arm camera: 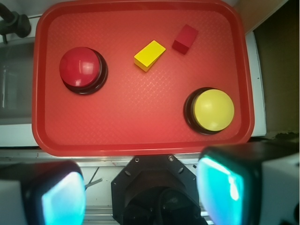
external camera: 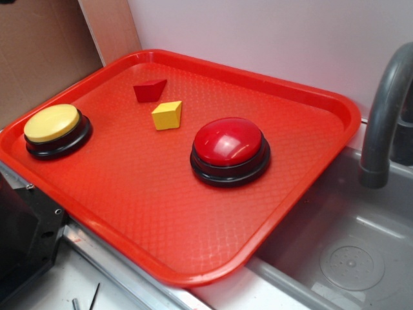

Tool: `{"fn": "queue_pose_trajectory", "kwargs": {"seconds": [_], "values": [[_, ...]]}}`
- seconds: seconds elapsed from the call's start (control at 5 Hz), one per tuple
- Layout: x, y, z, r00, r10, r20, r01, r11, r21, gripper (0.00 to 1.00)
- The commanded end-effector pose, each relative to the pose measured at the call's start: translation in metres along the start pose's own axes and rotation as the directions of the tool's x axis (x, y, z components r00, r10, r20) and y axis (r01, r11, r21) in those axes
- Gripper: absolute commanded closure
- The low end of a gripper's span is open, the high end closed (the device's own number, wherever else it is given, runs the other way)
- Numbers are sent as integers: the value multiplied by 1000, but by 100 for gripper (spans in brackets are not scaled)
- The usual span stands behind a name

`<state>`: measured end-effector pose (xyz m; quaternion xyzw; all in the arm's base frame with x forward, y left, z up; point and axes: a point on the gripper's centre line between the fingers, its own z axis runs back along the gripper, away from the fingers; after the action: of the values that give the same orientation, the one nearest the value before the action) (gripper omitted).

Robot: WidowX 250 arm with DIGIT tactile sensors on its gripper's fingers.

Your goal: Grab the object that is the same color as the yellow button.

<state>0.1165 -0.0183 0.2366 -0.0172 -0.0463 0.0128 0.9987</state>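
My gripper (arm camera: 140,194) high above tray (arm camera: 140,140) edge, fingers (arm camera: 220,187) apart, holding nothing. Yellow button (arm camera: 213,110) nearest, glossy dome on black base. Yellow block (arm camera: 150,55) mid-tray, small hard wedge, flat faces. Red block (arm camera: 185,39) just beside it: I risk pinching wrong one, or sloped faces slipping out. Red button (arm camera: 80,68) well apart.

Claw (arm camera: 140,197) open, fingers (arm camera: 61,199) wide apart, empty, pointing down from high up.
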Motion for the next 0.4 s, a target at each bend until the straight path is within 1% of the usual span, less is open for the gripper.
{"fn": "queue_pose_trajectory", "kwargs": {"seconds": [0.0, 0.2], "values": [[0, 0, 0, 1000, 0, 0, 0, 1000, 0, 0], [33, 12, -39, 983, 159, -88, -157, 987, 35, 0]]}}
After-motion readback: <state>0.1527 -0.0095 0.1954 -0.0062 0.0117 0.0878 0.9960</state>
